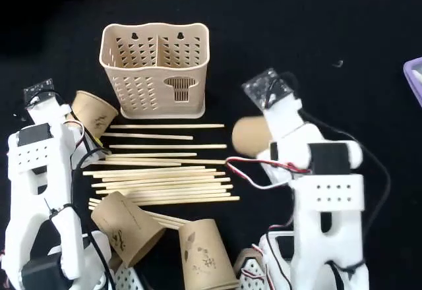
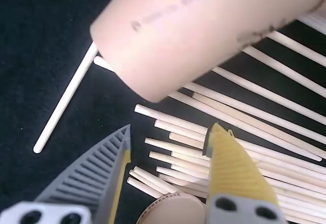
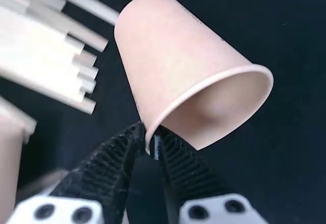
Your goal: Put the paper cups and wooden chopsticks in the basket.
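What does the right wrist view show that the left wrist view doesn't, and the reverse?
Right wrist view: the right gripper shut on the rim of a plain paper cup, its open mouth in sight. Left wrist view: the left gripper open above wooden chopsticks, a printed cup lying beyond it, and a second cup's rim near the fingers. Both: the wooden chopsticks and the black table.

Bright even light, soft faint shadows, dark bkgd
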Motion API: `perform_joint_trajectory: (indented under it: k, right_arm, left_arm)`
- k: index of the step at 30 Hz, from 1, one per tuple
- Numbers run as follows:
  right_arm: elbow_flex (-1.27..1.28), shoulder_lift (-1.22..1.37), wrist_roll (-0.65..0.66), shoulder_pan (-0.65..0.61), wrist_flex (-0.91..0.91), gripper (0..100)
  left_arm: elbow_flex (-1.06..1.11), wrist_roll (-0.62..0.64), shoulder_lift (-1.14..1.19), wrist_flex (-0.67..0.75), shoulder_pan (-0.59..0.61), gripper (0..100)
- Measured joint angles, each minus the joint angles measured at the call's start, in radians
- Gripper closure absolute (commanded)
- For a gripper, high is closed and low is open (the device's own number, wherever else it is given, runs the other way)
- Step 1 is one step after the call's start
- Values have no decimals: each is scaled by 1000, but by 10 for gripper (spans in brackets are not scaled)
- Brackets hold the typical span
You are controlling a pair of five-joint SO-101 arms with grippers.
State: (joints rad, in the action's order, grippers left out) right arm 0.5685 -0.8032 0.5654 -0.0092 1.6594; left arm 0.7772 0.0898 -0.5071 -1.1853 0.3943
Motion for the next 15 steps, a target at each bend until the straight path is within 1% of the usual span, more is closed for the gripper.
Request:
perform_joint_trajectory:
  k: [1, 4, 7, 9, 13, 15]
  right_arm:
    - [-14, 0, 32, 0, 41, 987]
    - [-17, 14, 118, 9, 66, 983]
    - [26, 44, 140, 9, 40, 982]
    - [74, 58, 123, -5, -23, 957]
    - [115, 60, 40, -104, -80, 845]
    - [120, 60, -6, -166, -86, 836]
  left_arm:
    - [0, 0, 0, 0, 0, 759]
    - [0, 0, 0, 0, 0, 759]
    - [0, 0, 0, 0, 0, 759]
    - [0, 0, 0, 0, 0, 759]
    - [0, 0, 0, 0, 0, 759]
    - [0, 0, 0, 0, 0, 759]
